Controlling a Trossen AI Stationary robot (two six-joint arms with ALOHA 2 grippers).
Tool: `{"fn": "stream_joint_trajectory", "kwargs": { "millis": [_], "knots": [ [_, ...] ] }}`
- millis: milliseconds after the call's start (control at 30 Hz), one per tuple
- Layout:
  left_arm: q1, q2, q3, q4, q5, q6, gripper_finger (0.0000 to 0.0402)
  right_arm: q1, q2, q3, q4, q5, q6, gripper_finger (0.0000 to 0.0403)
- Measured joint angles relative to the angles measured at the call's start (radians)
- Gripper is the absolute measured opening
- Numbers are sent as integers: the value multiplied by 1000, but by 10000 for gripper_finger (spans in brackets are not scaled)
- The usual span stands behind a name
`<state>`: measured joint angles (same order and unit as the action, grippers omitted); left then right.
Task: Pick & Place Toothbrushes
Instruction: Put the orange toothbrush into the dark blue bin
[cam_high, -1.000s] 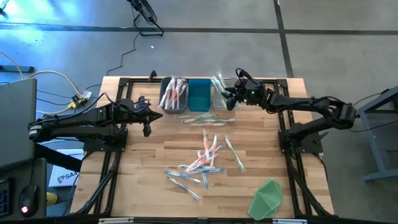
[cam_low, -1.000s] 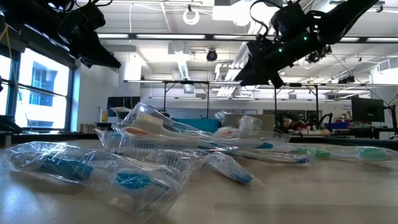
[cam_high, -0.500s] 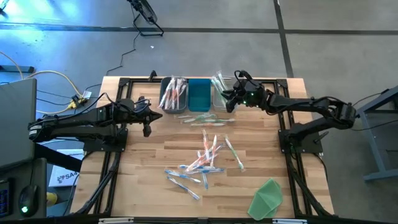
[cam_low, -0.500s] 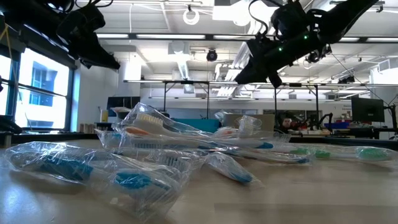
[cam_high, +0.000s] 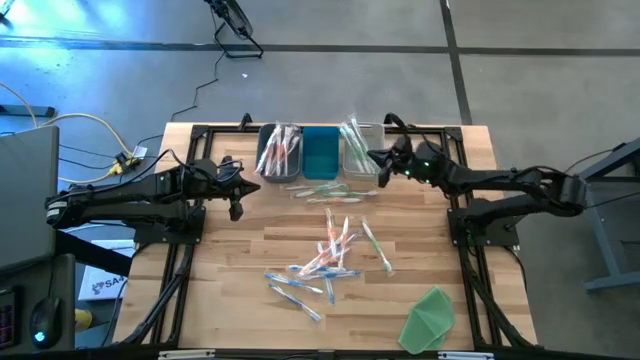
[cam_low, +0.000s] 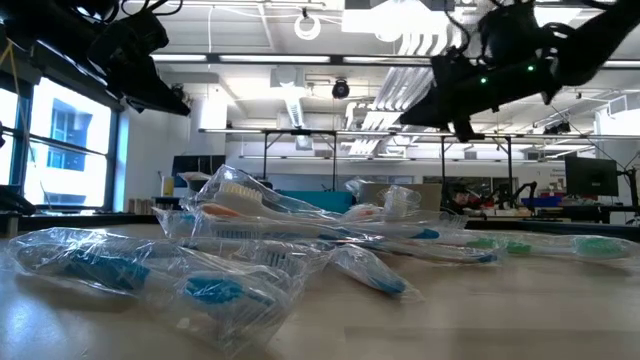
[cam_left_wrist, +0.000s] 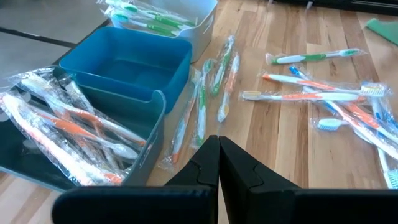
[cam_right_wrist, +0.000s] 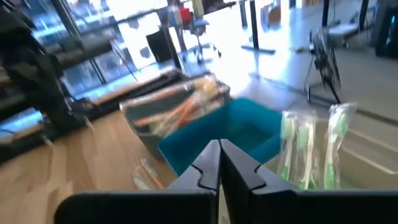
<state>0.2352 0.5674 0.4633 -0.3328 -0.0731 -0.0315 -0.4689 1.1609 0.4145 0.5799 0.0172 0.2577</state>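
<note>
Hovering shut and seemingly empty, right claw (cam_high: 374, 160) sits beside binned green toothbrushes (cam_high: 353, 137).

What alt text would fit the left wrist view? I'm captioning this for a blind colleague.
The left gripper, fingers shut and empty, hovers over a wooden table beside three bins: a grey bin of orange wrapped toothbrushes, an empty blue bin, and a pale bin of green ones. More wrapped toothbrushes lie loose on the wood.
</note>
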Motion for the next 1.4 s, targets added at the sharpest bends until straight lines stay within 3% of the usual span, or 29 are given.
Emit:
{"fn": "stream_joint_trajectory", "kwargs": {
  "millis": [233, 367, 667, 733, 833, 1167, 1400],
  "knots": [
    [0, 0, 0, 1, 0, 0, 0, 3, -116, -108, 162, -35, 0, 2],
    [0, 0, 0, 28, 0, -4, 0, 3, -149, -123, 168, -78, -42, 2],
    [0, 0, 0, 151, 1, -32, 0, 5, -150, -123, 141, -334, -6, 2],
    [0, 0, 0, 173, 4, -54, 0, 20, -150, -123, 129, -350, 34, 2],
    [0, 0, 0, 176, 8, -96, 0, 66, -150, -123, 87, -329, 49, 2],
    [0, 0, 0, 177, 45, -170, 0, 274, -150, -122, -118, -107, -96, 2],
    [-1, 0, 0, 176, 72, -210, 0, 313, -150, -122, -136, -94, -161, 2]
  ]
}}
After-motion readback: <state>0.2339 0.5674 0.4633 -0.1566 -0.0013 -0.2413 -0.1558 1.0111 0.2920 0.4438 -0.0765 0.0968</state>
